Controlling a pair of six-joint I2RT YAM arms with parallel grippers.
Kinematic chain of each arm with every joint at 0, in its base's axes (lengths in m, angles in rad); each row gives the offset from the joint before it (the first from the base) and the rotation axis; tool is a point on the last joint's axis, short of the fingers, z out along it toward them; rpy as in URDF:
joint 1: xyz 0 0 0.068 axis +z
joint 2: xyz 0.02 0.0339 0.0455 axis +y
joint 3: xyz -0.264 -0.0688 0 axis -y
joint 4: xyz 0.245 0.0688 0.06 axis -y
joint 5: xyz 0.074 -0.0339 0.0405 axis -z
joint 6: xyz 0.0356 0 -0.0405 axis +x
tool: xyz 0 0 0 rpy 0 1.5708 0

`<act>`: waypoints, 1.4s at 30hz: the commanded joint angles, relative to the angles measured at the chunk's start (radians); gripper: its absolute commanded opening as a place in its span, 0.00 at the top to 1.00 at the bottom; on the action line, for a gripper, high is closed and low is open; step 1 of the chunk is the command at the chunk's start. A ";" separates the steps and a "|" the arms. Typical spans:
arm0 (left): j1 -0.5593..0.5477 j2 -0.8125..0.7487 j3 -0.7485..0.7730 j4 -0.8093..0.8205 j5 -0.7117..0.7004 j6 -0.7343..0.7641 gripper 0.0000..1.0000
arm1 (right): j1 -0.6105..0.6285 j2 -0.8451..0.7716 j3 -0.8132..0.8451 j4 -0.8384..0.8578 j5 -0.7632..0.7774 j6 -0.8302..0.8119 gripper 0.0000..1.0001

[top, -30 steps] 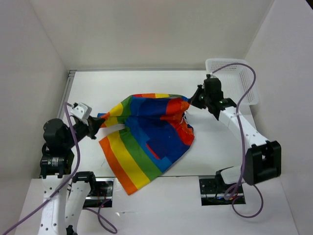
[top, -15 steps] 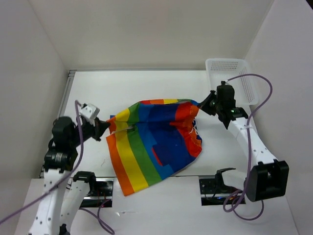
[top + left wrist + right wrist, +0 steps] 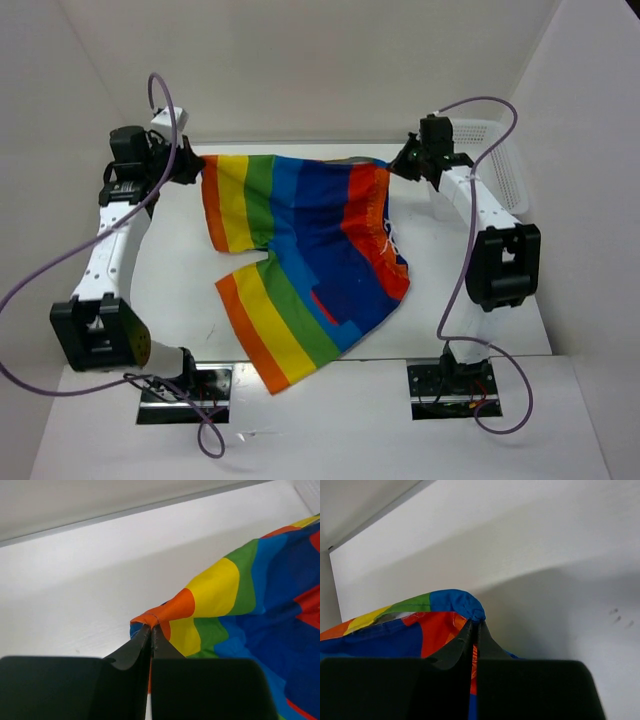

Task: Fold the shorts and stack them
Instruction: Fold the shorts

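Note:
The rainbow-striped shorts [image 3: 300,240] hang stretched between my two grippers near the back of the table, their lower part draped down to the front edge. My left gripper [image 3: 190,165] is shut on the orange corner of the shorts [image 3: 165,611] at the back left. My right gripper [image 3: 398,165] is shut on the blue and red corner of the shorts [image 3: 455,602] at the back right. A white drawstring [image 3: 385,235] dangles by the red stripe.
A white mesh basket [image 3: 500,160] stands at the back right, just behind the right arm. The white back wall [image 3: 300,70] is close behind both grippers. Side walls close in left and right.
Both grippers have moved toward the back wall, spreading the shorts out flat between them.

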 commanded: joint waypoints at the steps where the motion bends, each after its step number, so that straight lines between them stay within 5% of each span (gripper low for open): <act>1: 0.022 0.115 0.102 0.080 0.034 0.004 1.00 | -0.011 0.098 0.142 0.023 -0.028 -0.028 0.99; 11: 0.053 0.399 0.411 0.080 0.052 0.004 1.00 | -0.011 0.385 0.583 -0.075 -0.050 -0.058 0.99; 21: 0.053 0.465 0.560 0.013 0.068 0.004 1.00 | 0.029 0.687 1.135 -0.363 -0.016 -0.076 0.99; 23: 0.053 0.431 0.528 0.013 0.077 0.004 1.00 | 0.038 0.791 1.348 -0.501 0.005 -0.088 0.99; 24: 0.053 0.416 0.515 0.013 0.077 0.004 1.00 | 0.038 0.851 1.621 -0.566 0.005 -0.088 0.99; 42: -0.098 -0.096 -0.051 0.095 0.125 0.004 1.00 | 0.017 0.836 1.659 -0.717 -0.012 -0.116 0.99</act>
